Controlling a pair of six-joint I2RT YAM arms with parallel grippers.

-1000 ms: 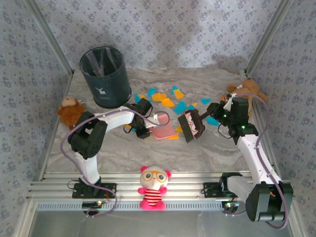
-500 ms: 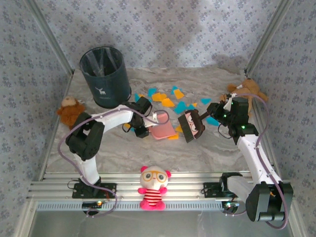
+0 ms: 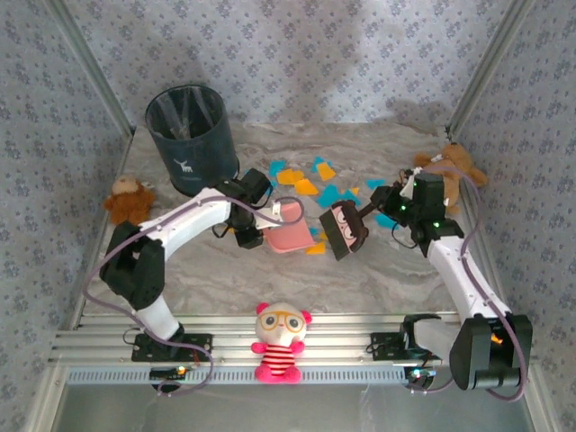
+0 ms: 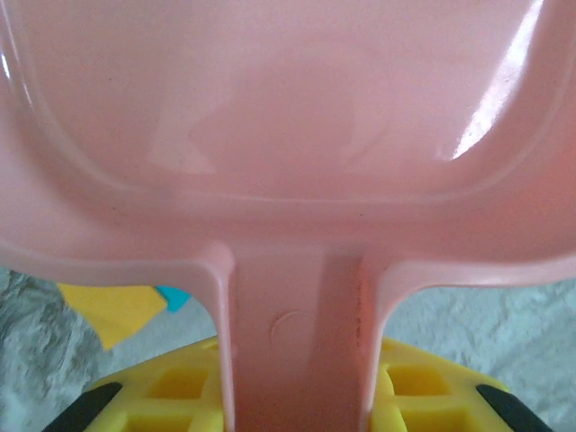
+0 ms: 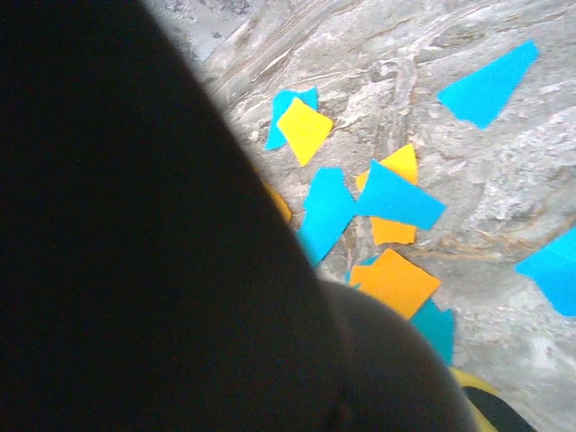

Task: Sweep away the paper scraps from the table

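Observation:
The paper scraps [image 3: 306, 183], orange-yellow and teal-blue, lie spread over the middle back of the marbled table [image 3: 378, 274]. My left gripper [image 3: 263, 220] is shut on the handle of a pink dustpan [image 3: 286, 230], whose pan hangs above the table just left of the scraps. In the left wrist view the dustpan [image 4: 288, 135] looms over my yellow fingers [image 4: 414, 387], with a few scraps [image 4: 117, 306] beneath its left edge. My right gripper [image 3: 371, 205] is shut on a dark brush [image 3: 345, 230] with a face printed on it. That brush [image 5: 135, 225] hides much of the right wrist view, scraps [image 5: 396, 281] beside it.
A dark blue bin [image 3: 189, 135] stands at the back left. Brown plush toys lie at the left edge [image 3: 129, 200] and back right [image 3: 450, 164]. A pink striped doll [image 3: 279, 342] sits on the ribbed rail [image 3: 360, 346] at the front. Floral walls close in three sides.
My left arm has swung its elbow outward and drawn the dustpan slightly left and back. The right gripper has shifted the brush a little left, toward the dustpan.

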